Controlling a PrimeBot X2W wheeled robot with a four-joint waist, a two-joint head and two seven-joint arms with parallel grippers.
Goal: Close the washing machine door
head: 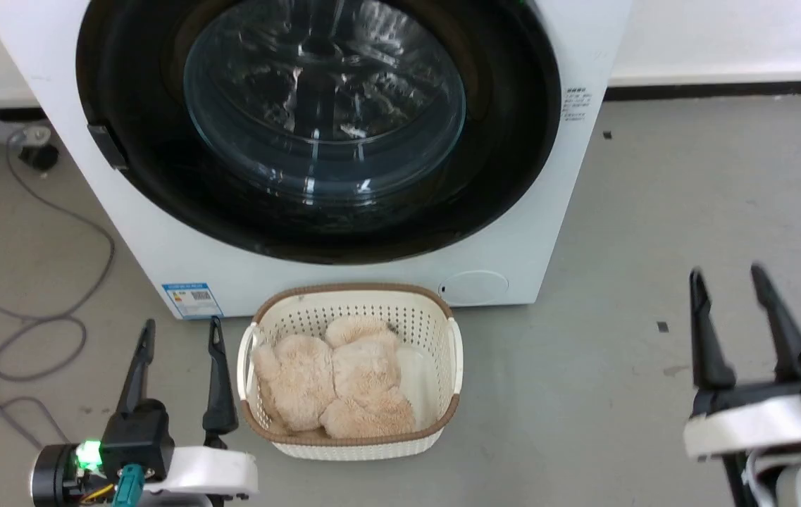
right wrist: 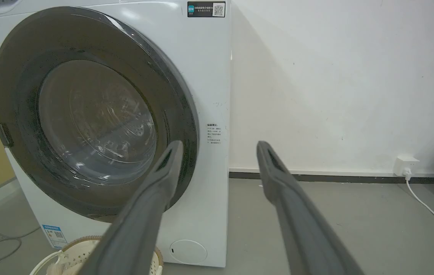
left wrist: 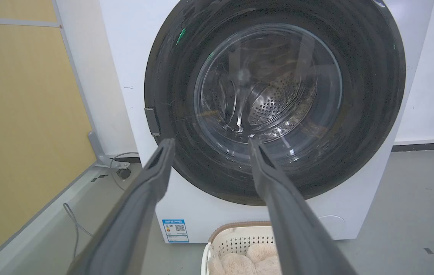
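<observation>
The white washing machine stands ahead of me. Its round door lies flush against the front, black rim and bulging glass window facing me. My left gripper hovers low at the left, fingers spread, holding nothing, well short of the machine. My right gripper is raised at the right, off to the side of the machine, fingers apart and empty.
A cream laundry basket with beige plush inside sits on the floor directly below the door. Grey cables curl on the floor at the left. A white plug and cord are at the wall on the right.
</observation>
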